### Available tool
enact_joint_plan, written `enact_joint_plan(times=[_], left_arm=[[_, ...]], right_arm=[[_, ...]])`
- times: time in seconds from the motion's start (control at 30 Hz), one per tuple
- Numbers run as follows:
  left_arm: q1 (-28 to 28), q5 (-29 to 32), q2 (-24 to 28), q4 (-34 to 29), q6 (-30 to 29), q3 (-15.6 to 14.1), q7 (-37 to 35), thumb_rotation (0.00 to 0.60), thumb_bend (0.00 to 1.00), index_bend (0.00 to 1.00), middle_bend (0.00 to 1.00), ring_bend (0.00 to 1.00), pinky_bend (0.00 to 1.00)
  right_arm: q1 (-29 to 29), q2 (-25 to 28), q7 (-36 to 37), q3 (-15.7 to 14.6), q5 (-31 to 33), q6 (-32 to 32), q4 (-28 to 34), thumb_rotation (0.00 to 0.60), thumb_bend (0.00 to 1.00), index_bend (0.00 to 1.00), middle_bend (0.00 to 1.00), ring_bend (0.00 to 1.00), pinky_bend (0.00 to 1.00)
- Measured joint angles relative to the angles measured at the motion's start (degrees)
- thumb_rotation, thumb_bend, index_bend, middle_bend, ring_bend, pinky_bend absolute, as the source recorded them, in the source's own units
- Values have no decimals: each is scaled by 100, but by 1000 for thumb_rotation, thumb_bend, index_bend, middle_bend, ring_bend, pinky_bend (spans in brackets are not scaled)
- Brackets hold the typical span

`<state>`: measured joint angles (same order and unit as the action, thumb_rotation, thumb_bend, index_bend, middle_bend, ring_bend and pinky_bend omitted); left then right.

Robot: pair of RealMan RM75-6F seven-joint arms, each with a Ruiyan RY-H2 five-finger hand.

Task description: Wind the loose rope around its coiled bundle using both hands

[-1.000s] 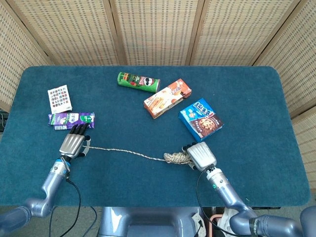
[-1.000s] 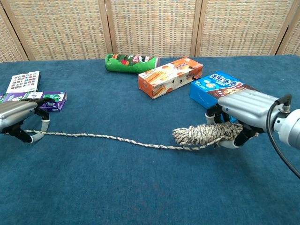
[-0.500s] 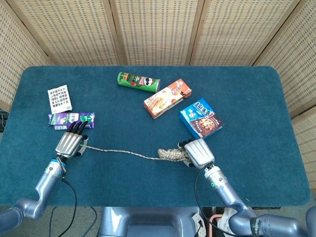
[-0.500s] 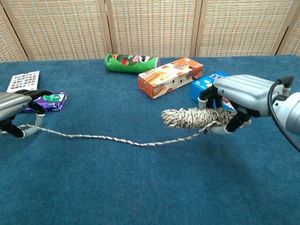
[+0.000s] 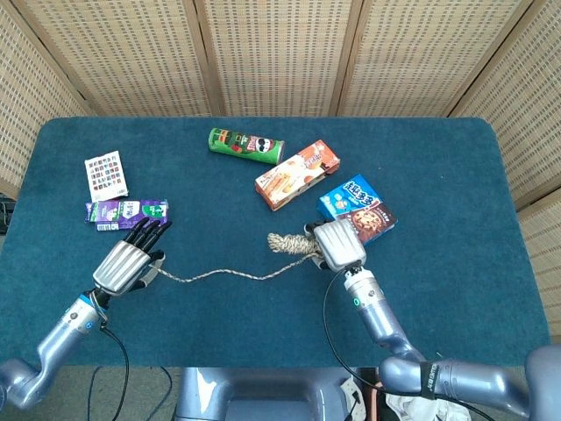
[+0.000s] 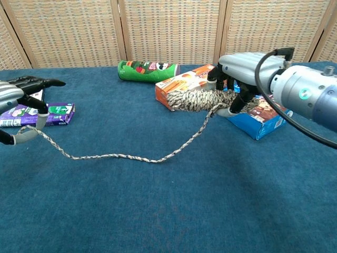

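Note:
My right hand (image 5: 337,244) (image 6: 247,71) holds the coiled bundle (image 5: 287,243) (image 6: 196,99) of speckled beige rope, lifted above the blue table. From the bundle the loose rope (image 5: 228,276) (image 6: 131,156) hangs down, sags onto the cloth and rises to my left hand (image 5: 127,260) (image 6: 18,100), which pinches its far end between thumb and a finger while the other fingers point forward. The bundle sticks out to the left of my right hand, level and in front of the orange box.
An orange box (image 5: 296,174) (image 6: 190,85), a green chip can (image 5: 245,145) (image 6: 148,70) and a blue cookie box (image 5: 356,210) (image 6: 258,117) lie behind the bundle. A purple packet (image 5: 126,211) (image 6: 45,114) and a patterned card (image 5: 105,174) lie beyond my left hand.
My right hand has lifted the bundle off the table and carried it up and to the left. My left hand has risen with the rope end, and the rope between sags in a loop.

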<state>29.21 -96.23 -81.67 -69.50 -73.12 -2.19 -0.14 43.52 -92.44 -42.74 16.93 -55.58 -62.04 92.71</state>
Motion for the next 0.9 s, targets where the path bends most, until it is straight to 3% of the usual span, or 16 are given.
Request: enact_joint_plan(times=[0.2, 0.4, 0.7, 0.9], left_arm=[[94, -211, 452, -823, -312, 76, -345, 600, 428, 712, 0, 0, 0], [360, 40, 968, -1929, -130, 450, -739, 600, 432, 717, 0, 0, 0], [793, 802, 1390, -3162, 298, 1200, -862, 600, 434, 724, 0, 0, 0], [1057, 1812, 1326, -3691, 574, 1749, -859, 600, 434, 727, 0, 0, 0]], right_arm=[[382, -280, -632, -24, 422, -109, -175, 600, 550, 650, 669, 485, 717], [454, -314, -652, -189, 354, -171, -182, 600, 552, 650, 671, 485, 717], [531, -346, -529, -335, 277, -129, -182, 600, 553, 654, 680, 492, 719], [610, -417, -510, -397, 164, -143, -162, 600, 553, 656, 682, 493, 720]])
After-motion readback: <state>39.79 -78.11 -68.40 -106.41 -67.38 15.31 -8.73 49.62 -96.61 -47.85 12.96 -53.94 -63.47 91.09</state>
